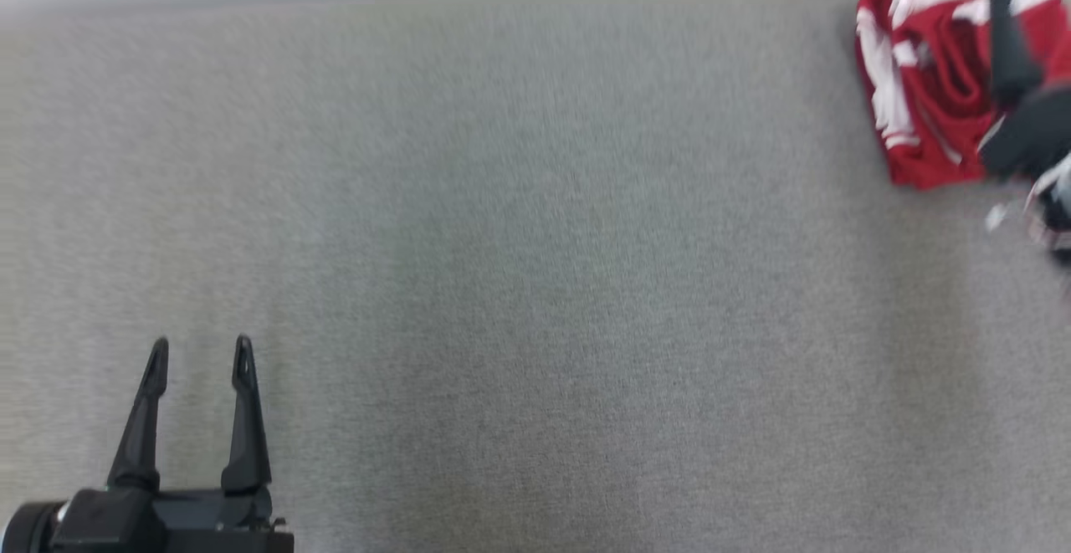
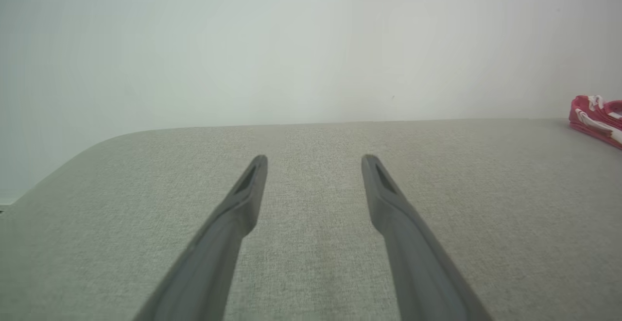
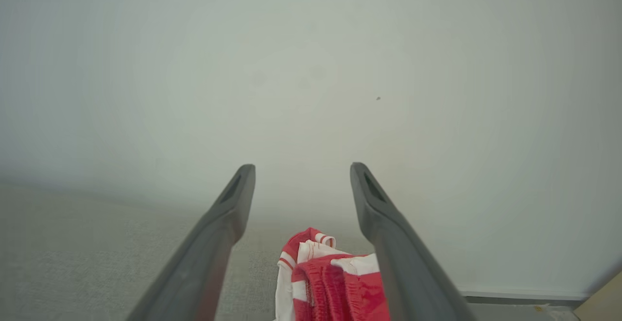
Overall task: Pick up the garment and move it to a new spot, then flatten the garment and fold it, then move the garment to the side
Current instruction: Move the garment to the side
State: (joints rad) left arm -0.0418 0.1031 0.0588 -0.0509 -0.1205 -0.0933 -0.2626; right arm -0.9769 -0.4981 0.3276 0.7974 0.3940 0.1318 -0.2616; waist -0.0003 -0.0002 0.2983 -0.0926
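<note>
Surface: a broad grey woven-fabric tabletop (image 1: 535, 285) spans the head view. In the left wrist view (image 2: 510, 190) its far left corner is rounded. In the right wrist view (image 3: 73, 253) it runs back to the wall.
Room: a plain pale wall (image 2: 291, 44) rises straight behind the far edge. It is blurred in the head view.
Garment: a crumpled red cloth with white stripes (image 1: 929, 93) lies on the tabletop at the far right, close to the far edge. It shows as a low red heap (image 2: 595, 117) at the right border of the left wrist view, well apart from the left gripper.
Left gripper: it sits at the lower left of the head view (image 1: 201, 344), its two long dark fingers apart over bare fabric and touching nothing (image 2: 315, 158).
Right gripper: its fingers are spread wide (image 3: 302, 166). The garment (image 3: 340, 282) lies below and between them, partly hidden by one finger (contact cannot be told). In the head view one dark finger (image 1: 1008, 43) crosses the cloth.
Obstruction: none between the left gripper and the garment.
Minor details: a tan corner (image 3: 602, 301) at the lower right; a dark speck (image 3: 378, 98) on the wall; a small white fleck (image 1: 996, 218), too blurred to identify.
</note>
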